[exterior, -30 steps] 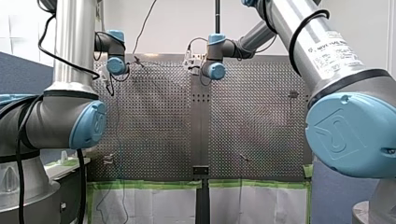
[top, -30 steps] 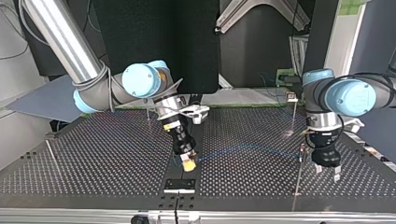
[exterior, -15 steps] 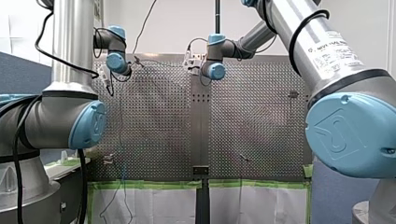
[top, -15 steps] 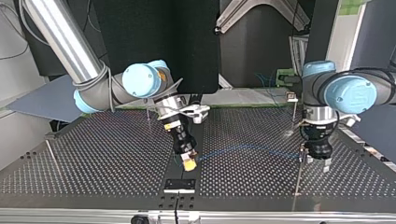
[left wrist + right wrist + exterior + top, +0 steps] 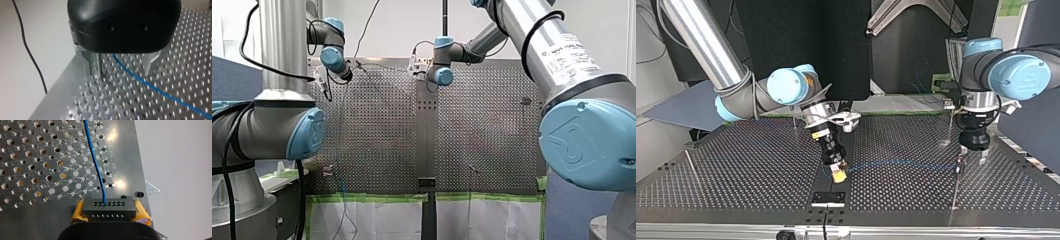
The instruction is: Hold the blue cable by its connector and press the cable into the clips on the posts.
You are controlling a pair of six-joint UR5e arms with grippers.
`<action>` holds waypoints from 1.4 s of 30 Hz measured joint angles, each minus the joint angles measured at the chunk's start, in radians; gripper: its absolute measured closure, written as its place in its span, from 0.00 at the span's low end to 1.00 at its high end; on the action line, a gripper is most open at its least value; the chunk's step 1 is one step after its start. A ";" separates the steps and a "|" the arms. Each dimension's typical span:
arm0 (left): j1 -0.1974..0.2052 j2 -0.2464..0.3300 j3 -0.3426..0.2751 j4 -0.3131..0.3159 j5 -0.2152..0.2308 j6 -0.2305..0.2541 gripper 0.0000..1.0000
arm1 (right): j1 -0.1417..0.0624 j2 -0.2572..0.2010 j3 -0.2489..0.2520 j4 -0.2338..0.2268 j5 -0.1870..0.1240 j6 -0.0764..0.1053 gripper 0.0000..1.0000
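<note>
In the right wrist view my right gripper is shut with its yellow pads on a dark grey connector, and the blue cable runs out of it over the perforated plate. The top view shows that gripper low over the table near the middle front. From it the cable stretches to a thin post at that view's right. My left gripper hangs open just above and beside that post. In the left wrist view the gripper stands with metal fingers apart, the cable passing below them.
More thin posts stand on the perforated table: one at the far right, one behind my right arm, one at the top view's left. A black plate lies at the table's front edge.
My left gripper has risen and drawn back from the table at the top view's right, still open. The cable's arc has flattened. My right gripper has not moved.
</note>
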 joint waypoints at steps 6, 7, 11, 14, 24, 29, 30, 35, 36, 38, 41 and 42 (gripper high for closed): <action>-0.011 0.055 -0.012 -0.055 0.011 0.007 0.00 | 0.000 0.000 0.000 0.000 0.000 0.000 1.00; -0.014 0.063 -0.015 -0.063 0.012 0.011 0.00 | 0.000 0.000 0.000 0.000 0.000 0.000 1.00; -0.029 0.095 -0.025 -0.095 0.008 0.035 0.00 | -0.001 0.000 0.000 0.000 0.000 0.000 1.00; -0.040 0.119 -0.028 -0.119 0.006 0.057 0.00 | -0.002 0.001 0.000 0.000 0.000 0.000 1.00; -0.079 0.178 -0.028 -0.207 0.012 0.144 0.00 | -0.003 0.002 0.000 0.001 0.000 0.000 1.00; -0.096 0.182 -0.027 -0.246 0.027 0.183 0.00 | -0.002 0.003 0.000 0.002 0.000 0.000 1.00; -0.100 0.177 -0.026 -0.255 0.029 0.192 0.00 | -0.002 0.003 0.000 0.002 0.000 0.000 1.00; -0.115 0.173 -0.026 -0.284 0.029 0.228 0.00 | -0.001 0.004 0.000 0.002 0.000 0.000 1.00; -0.118 0.171 -0.026 -0.283 0.030 0.238 0.00 | -0.002 0.004 0.000 0.002 0.000 0.001 1.00; -0.122 0.163 -0.026 -0.275 0.028 0.254 0.00 | -0.002 0.005 0.000 0.001 0.000 0.001 1.00; -0.128 0.151 -0.026 -0.253 0.015 0.281 0.00 | -0.002 0.006 0.000 0.001 0.000 0.001 1.00; -0.130 0.153 -0.026 -0.243 0.008 0.292 0.00 | -0.002 0.006 0.000 0.001 0.000 0.001 1.00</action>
